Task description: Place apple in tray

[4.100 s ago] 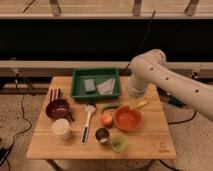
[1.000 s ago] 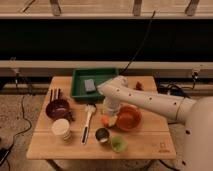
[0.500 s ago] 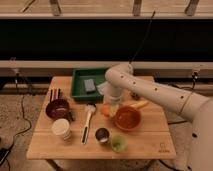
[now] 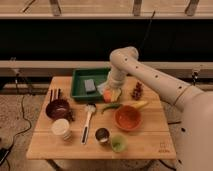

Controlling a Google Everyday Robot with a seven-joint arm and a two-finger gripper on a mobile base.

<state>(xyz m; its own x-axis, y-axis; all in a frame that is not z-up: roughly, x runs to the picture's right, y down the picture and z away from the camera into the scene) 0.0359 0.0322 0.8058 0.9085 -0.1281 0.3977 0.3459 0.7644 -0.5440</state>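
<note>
The apple [image 4: 108,95], orange-red with a yellowish side, is held in my gripper [image 4: 111,93]. It hangs at the front right corner of the green tray [image 4: 80,89], just over the rim. The gripper is shut on the apple, and the white arm reaches in from the right and comes down on it from above. The tray stands at the back middle of the wooden table and holds a grey sponge [image 4: 90,85].
An orange bowl [image 4: 127,118], a green chili [image 4: 111,106], a yellow item [image 4: 140,104] and dark red grapes [image 4: 136,91] lie right of the tray. A dark red bowl [image 4: 57,108], white cup [image 4: 61,128], spoon [image 4: 87,120], metal cup [image 4: 102,135] and green cup [image 4: 118,143] stand in front.
The gripper came down on the apple beside the orange bowl, took hold of it and carried it up and back to the tray's front right corner.
</note>
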